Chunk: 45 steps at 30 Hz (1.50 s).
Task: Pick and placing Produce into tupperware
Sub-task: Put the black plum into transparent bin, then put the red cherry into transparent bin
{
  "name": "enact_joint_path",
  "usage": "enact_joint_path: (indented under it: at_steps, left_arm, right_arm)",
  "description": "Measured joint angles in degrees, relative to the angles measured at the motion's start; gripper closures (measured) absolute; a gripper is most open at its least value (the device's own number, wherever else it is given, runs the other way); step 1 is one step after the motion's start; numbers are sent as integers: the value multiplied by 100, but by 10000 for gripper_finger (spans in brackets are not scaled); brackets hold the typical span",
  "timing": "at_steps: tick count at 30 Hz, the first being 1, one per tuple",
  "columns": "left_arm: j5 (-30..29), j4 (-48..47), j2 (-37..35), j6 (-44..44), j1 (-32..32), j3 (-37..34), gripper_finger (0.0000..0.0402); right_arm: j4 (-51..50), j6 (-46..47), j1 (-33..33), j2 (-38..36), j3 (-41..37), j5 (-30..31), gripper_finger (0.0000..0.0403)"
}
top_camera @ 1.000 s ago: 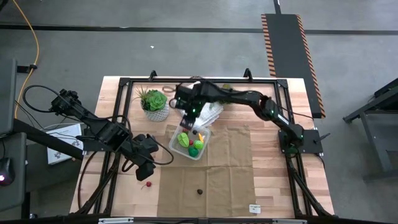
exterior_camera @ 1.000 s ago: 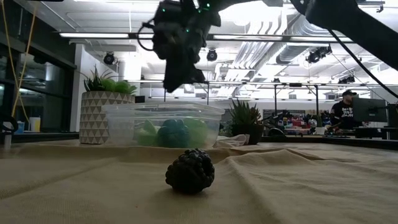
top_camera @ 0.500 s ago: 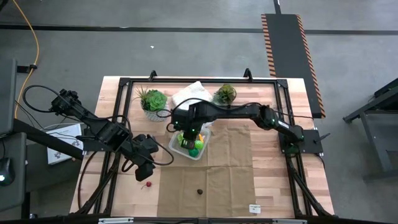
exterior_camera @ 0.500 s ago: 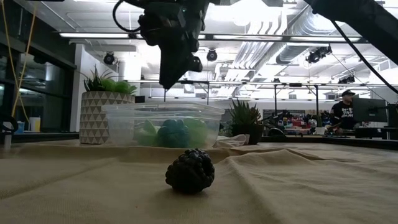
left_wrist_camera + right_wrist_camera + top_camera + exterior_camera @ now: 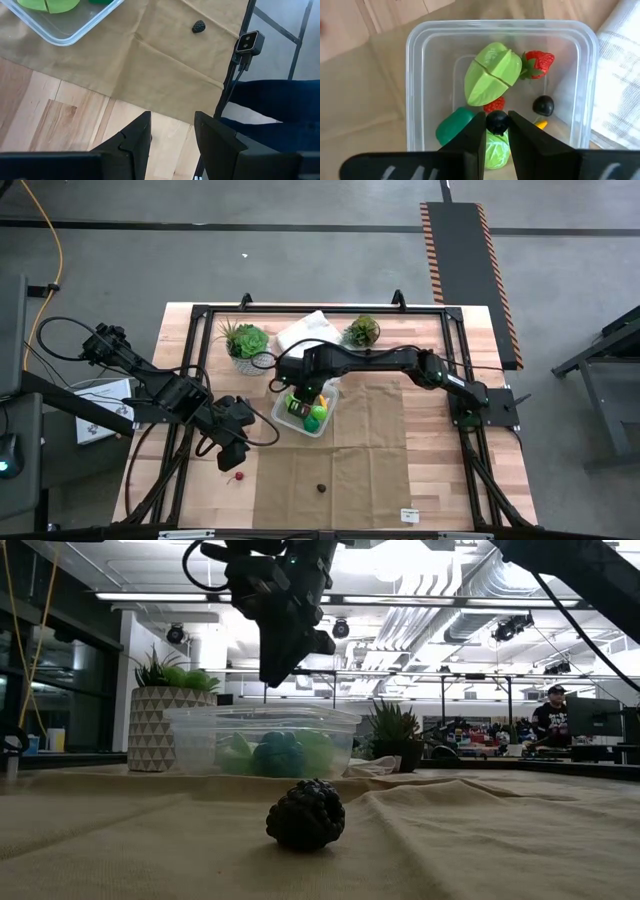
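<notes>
The clear tupperware (image 5: 324, 429) (image 5: 415, 45) (image 5: 260, 725) sits on the tan cloth and holds a green star fruit (image 5: 492, 72), a strawberry (image 5: 537, 64), a dark ball (image 5: 543, 105) and other green and red pieces. My right gripper (image 5: 308, 393) (image 5: 496, 131) (image 5: 273, 675) hangs above it, shut on a small dark round fruit. A dark bumpy berry (image 5: 322, 488) (image 5: 305, 813) (image 5: 199, 26) lies on the cloth nearer the table's near edge. A small red piece (image 5: 237, 477) lies on the bare wood. My left gripper (image 5: 232, 460) (image 5: 172, 134) waits open beside it, left of the container. My right gripper pinches the small dark round fruit (image 5: 496, 120) between its two fingers, coming from above and pointing down. The fruit is lifted clear, above the produce inside the tupperware.
Two potted plants (image 5: 247, 343) (image 5: 362, 332) and a white wrinkly cloth (image 5: 305, 330) (image 5: 620, 75) stand at the far side behind the container. A black frame (image 5: 200, 310) runs around the table. The tan cloth (image 5: 370, 450) covers the middle and near part.
My right gripper has moved from over the container's far edge by the white cloth toward the table's near edge, and now stands over the middle of the tupperware. The left arm has kept still.
</notes>
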Motion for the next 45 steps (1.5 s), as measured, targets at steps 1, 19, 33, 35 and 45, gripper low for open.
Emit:
enact_joint_path:
  at_steps: [1, 19, 33, 35, 45]
  left_arm:
    - [0, 0, 0, -1, 0, -1, 261]
    - [0, 0, 0, 102, 0, -1, 261]
    - [0, 0, 0, 106, 0, -1, 261]
    - [3, 0, 0, 171, 0, -1, 261]
    - [693, -2, -2, 1271, -2, -1, 261]
  right_arm:
    - [-2, 2, 6, 0, 0, -2, 349]
    - [-35, 109, 37, 11, -2, -31, 347]
    - [-33, 109, 37, 15, -3, -44, 285]
    - [-57, 45, 37, 6, -2, -49, 284]
    - [-385, 74, 187, -920, -2, 420, 284]
